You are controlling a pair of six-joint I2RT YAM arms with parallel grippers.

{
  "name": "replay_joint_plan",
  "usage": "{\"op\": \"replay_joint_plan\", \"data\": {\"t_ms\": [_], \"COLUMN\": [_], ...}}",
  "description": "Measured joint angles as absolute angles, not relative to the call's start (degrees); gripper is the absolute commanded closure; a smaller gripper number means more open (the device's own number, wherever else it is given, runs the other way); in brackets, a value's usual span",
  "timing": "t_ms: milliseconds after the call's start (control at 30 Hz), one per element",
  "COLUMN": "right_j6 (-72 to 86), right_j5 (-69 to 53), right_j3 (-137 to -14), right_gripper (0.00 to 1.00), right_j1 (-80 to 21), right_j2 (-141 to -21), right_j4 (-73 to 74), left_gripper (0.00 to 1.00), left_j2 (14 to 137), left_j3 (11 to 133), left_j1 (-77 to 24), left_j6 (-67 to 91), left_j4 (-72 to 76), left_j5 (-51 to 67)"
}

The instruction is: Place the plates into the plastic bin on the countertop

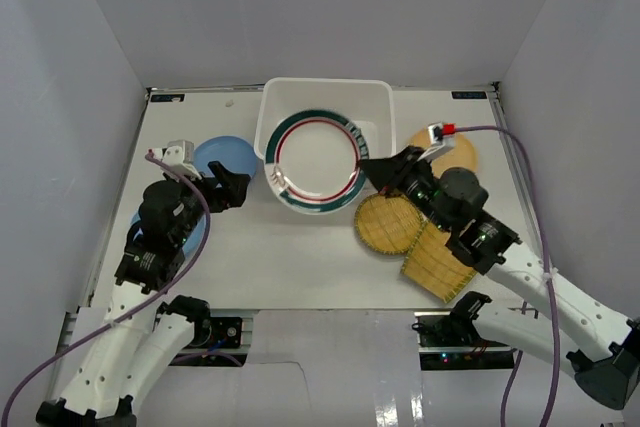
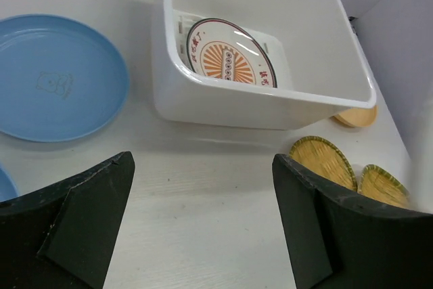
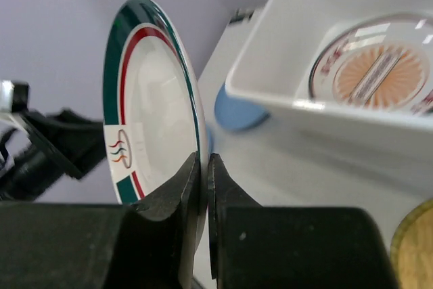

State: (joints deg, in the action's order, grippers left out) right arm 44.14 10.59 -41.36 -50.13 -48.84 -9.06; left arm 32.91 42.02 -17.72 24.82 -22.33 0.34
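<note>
Right jaws pinch the rim of the round white plate with green-red rim (image 3: 152, 106), held above the near wall of the white rectangular plastic bin (image 1: 325, 84). A white plate with orange centre (image 2: 229, 59) already lies inside. Left jaws gape empty. Light blue plates (image 2: 57, 79), woven bamboo plates (image 1: 388, 224) and a tan-yellow plate (image 1: 462, 152) wait on the table (image 1: 300, 257).

White plastic bin (image 1: 275, 97) upright at far centre of countertop (image 1: 300, 257); orange-centre plate (image 2: 230, 55) lying inside. Green-red rimmed plate (image 1: 318, 160) aloft over bin's near wall, face up, rim pinched in right gripper (image 3: 205, 174). Light blue plate (image 1: 226, 157) just left of bin; second blue plate (image 2: 4, 184) mostly hidden. Tan plate (image 1: 455, 152) right of bin. Bamboo plate (image 1: 390, 222) and second bamboo plate (image 1: 438, 262) side by side, touching, near right.
</note>
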Motion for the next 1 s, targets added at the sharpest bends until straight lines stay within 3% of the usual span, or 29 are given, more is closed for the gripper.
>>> {"op": "replay_joint_plan", "data": {"t_ms": [133,367,533,700,767,800,867,900,933,1000], "right_j6": [38.8,33.6,32.5,32.6,33.0,33.3,33.5,33.3,33.4,32.8], "right_j5": [6.2,-2.5,-4.7,-5.7,-5.8,-6.4,-6.9,-6.9,-7.1,-7.5], "right_j3": [-54.8,-83.2,-86.1,-86.2,-86.4,-86.8,-88.1,-88.8,-89.1,-89.5], "right_gripper": [0.92,0.92,0.92,0.9,0.77,0.6,0.42,0.2,0.11,0.04], "right_j1": [-36.0,-22.6,-22.0,-22.1,-22.1,-22.1,-22.1,-22.2,-22.1,-22.2], "right_j2": [-53.6,-85.7,-99.3,-105.7,-107.0,-107.4,-107.8,-107.9,-107.9,-107.7], "right_j4": [-5.0,0.2,7.1,12.5,12.9,13.1,13.3,13.2,13.0,12.2], "left_gripper": [0.07,0.15,0.15,0.15,0.14,0.14,0.14,0.15,0.15,0.16], "left_j2": [40.6,55.1,65.6,79.5,84.8,87.0,90.4,92.1,94.0,96.8], "left_j3": [43.4,44.9,49.7,58.4,61.0,62.1,64.4,66.1,68.3,71.5], "left_j1": [-14.5,-6.0,-4.5,-0.6,1.1,1.7,2.7,3.2,3.8,4.8], "left_j6": [26.0,28.8,29.6,29.4,29.2,28.9,27.8,27.2,26.4,25.1], "left_j4": [-21.6,-22.5,-21.8,-21.8,-21.9,-22.4,-23.7,-24.6,-25.3,-25.6], "left_j5": [1.2,4.3,0.9,-4.4,-5.3,-5.6,-6.2,-6.6,-6.7,-6.7]}}
